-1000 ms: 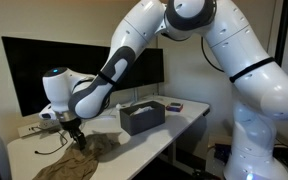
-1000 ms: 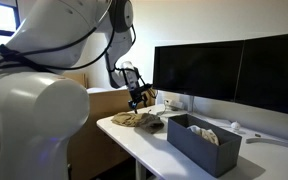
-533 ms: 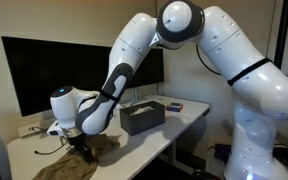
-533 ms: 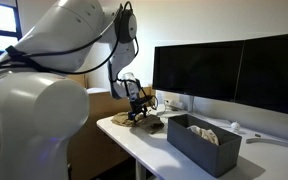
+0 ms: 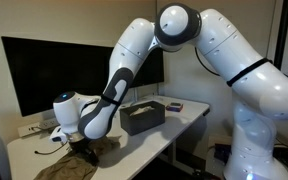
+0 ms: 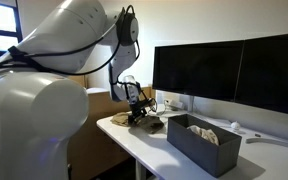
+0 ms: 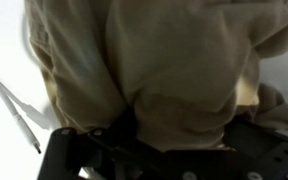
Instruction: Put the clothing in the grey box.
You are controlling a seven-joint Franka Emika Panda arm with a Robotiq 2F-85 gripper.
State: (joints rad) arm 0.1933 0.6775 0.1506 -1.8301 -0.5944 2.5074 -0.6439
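Tool (image 5: pixel 81 150): pressed into the clothing (image 7: pixel 164 60); still almost fully open.
Clothing: bunched directly under the tool on the table (image 6: pixel 129 138); folds are resolved in the wrist and exterior views.
Grey box (image 6: pixel 199 145): well apart from the tool; a pale item (image 6: pixel 206 132) inside is shown in an exterior view.

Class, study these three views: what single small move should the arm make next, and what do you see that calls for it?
Probably close the gripper on the tan clothing. In both exterior views the gripper sits low on the heap, and the fabric fills the wrist view right up to it. The grey box stands apart from the heap, so a grasp must come first. The jaws are still almost fully open.
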